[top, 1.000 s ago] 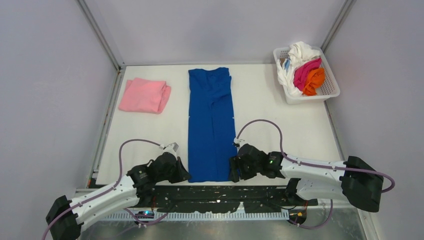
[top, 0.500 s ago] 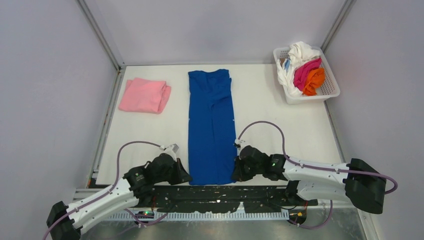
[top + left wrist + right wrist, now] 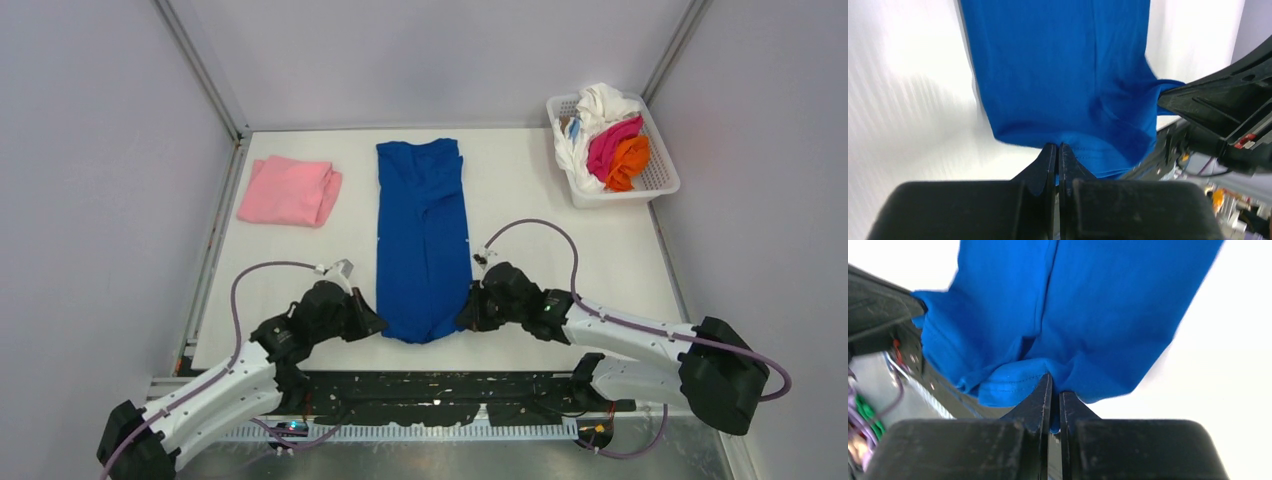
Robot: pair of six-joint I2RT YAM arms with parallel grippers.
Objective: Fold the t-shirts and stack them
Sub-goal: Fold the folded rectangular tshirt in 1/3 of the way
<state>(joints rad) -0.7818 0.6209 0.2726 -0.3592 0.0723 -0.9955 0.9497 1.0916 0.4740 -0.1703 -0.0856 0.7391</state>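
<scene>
The blue t-shirt [image 3: 422, 240] lies as a long narrow strip down the centre of the table [image 3: 560, 250], with one short end toward the back wall and the other toward the arm bases.

Left claw [image 3: 376, 326]: fingers together, clamped on the near left corner of the blue t-shirt. The left wrist view shows the hem pinched between the closed tips.

Right claw [image 3: 467, 319]: fingers together, clamped on the near right corner. The right wrist view shows a bunched fold of stitched hem held between the tips.

Between the two claws, the near edge of the shirt curves outward toward the arm bases.

A folded pink t-shirt [image 3: 290, 190] rests on the table at the far left, well apart from the blue one.

A white mesh basket [image 3: 660, 185] stands at the far right corner. It holds a white t-shirt [image 3: 605, 100], a magenta t-shirt [image 3: 612, 140] and an orange t-shirt [image 3: 630, 162], heaped together above its rim.
</scene>
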